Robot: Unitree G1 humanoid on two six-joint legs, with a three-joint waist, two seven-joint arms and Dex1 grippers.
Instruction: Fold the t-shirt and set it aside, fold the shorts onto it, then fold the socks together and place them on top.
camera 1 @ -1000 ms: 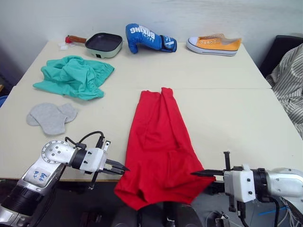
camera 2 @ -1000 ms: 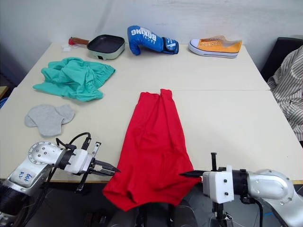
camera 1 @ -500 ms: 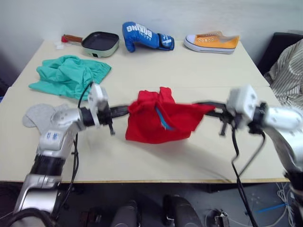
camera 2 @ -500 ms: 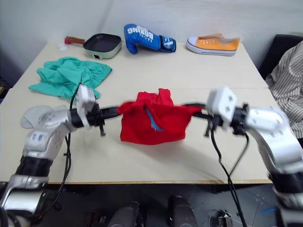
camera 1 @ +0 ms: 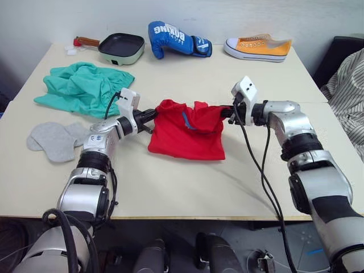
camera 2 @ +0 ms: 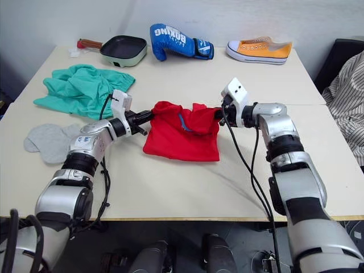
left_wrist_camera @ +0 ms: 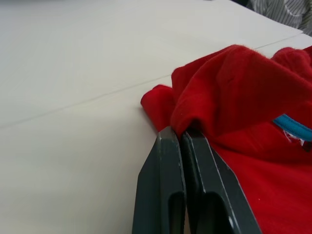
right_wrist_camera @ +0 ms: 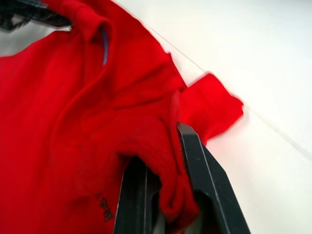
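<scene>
Bright red cotton t-shirt point(camera 1: 187, 132) folded over, mid-table.
My left gripper point(camera 1: 149, 115) and right gripper point(camera 1: 227, 112) each pinch its far corners.

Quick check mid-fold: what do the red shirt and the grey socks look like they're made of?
The t-shirt, pinched at either side by the left gripper and the right gripper, looks like soft matte knit, probably cotton: it bunches into rounded folds with a slightly fuzzy edge. The socks look like thicker matte grey knit, lying flat and limp; the fibre can't be told.
</scene>
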